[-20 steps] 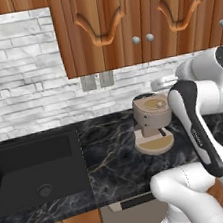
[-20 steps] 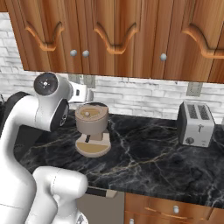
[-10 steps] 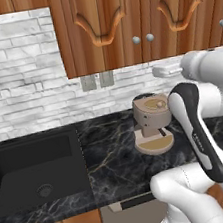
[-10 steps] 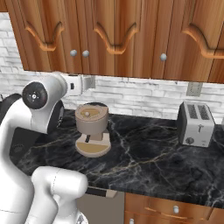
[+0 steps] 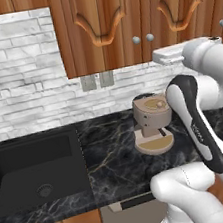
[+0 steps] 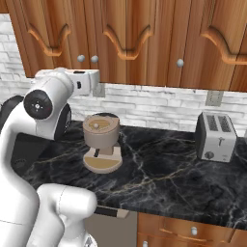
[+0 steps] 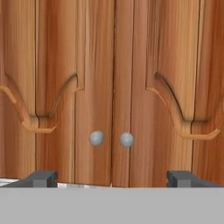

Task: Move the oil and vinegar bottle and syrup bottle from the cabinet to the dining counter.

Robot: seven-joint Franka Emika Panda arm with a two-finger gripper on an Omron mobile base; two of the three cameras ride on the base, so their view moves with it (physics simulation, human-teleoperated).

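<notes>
The cabinet [image 7: 113, 87] faces me with both doors shut, my fingers [image 7: 41, 178] spread wide and empty before its knobs [image 7: 96, 138], so nothing has been fetched yet.

I can read no text, label, brand or number anywhere: the cabinet [image 7: 112, 87] doors ahead of my fingertips [image 7: 41, 178] are plain carved wood with two blank round knobs [image 7: 96, 138].
</notes>
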